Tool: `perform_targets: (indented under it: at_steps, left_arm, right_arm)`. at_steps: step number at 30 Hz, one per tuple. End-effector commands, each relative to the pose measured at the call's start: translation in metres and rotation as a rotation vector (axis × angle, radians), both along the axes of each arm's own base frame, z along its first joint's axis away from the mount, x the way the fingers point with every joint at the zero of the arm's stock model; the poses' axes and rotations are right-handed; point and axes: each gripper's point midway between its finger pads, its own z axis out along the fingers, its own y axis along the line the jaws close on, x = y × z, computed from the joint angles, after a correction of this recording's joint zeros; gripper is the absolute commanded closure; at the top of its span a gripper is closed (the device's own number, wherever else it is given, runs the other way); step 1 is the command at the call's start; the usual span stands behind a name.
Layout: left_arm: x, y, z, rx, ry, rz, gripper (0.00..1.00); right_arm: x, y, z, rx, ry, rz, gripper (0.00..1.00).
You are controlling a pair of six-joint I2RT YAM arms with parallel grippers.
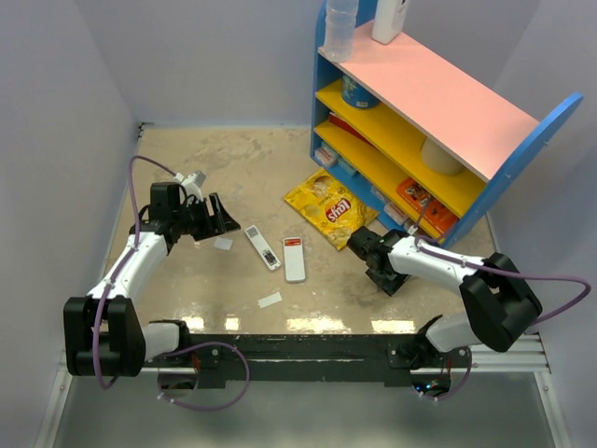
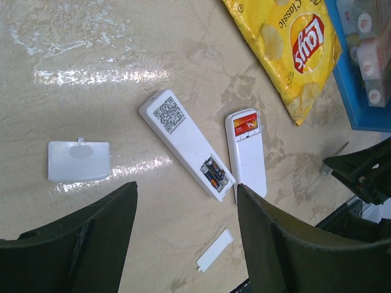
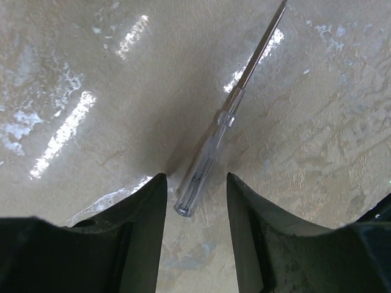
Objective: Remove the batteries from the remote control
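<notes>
Both my tools are released: my left tool (image 2: 186, 204) hangs over the counter (image 2: 91, 73), my right tool (image 3: 195, 183) straddles one clear-handled screwdriver (image 3: 204, 162) without pinching it. Two white handsets lie side by side: the remote control (image 2: 249, 162), back up, with the batteries (image 2: 246, 124) a red-orange patch in its open end, and a QR-labelled bar (image 2: 180, 137). Two white scraps lie apart: a cover (image 2: 79, 160) and a strip (image 2: 215, 250).

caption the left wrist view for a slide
open left gripper facing white rectangular remote control with two slim orange batteries exposed
</notes>
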Motion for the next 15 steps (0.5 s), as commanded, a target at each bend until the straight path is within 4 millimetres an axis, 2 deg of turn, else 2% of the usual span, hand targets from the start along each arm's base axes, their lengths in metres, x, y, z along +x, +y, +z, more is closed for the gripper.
perform_targets:
  at_steps: [1,5,7,8,9,11,12,13,15]
  left_arm:
    - [0.001,-0.003,0.007,-0.004,-0.047,-0.03,0.3]
    - [0.001,-0.002,0.007,-0.001,-0.048,-0.03,0.3]
    - [0.001,-0.002,0.009,0.0,-0.053,-0.03,0.3]
    - [0.002,-0.002,0.009,0.001,-0.056,-0.029,0.3]
    - [0.001,-0.002,0.009,0.003,-0.054,-0.03,0.3]
    - [0.002,-0.001,0.009,0.008,-0.053,-0.024,0.3]
    - [0.002,0.005,0.004,0.037,-0.037,0.004,0.31]
    - [0.005,0.009,0.007,0.056,-0.041,0.024,0.31]
    - [0.006,0.014,0.007,0.08,-0.04,0.043,0.31]
  right_arm:
    - [-0.001,-0.007,-0.008,0.022,-0.031,-0.127,0.55]
    - [-0.004,-0.008,-0.011,0.026,-0.031,-0.136,0.57]
    - [-0.004,-0.008,-0.011,0.026,-0.032,-0.138,0.62]
    - [-0.005,-0.008,-0.011,0.028,-0.031,-0.137,0.66]
    - [-0.005,-0.008,-0.01,0.03,-0.03,-0.132,0.75]
    - [-0.004,-0.005,-0.008,0.043,-0.031,-0.12,0.85]
    - [-0.007,-0.006,-0.005,0.038,-0.02,-0.12,0.95]
    - [-0.006,-0.006,-0.001,0.044,-0.027,-0.12,0.99]
    - [-0.007,-0.008,0.009,0.038,-0.036,-0.107,1.0]
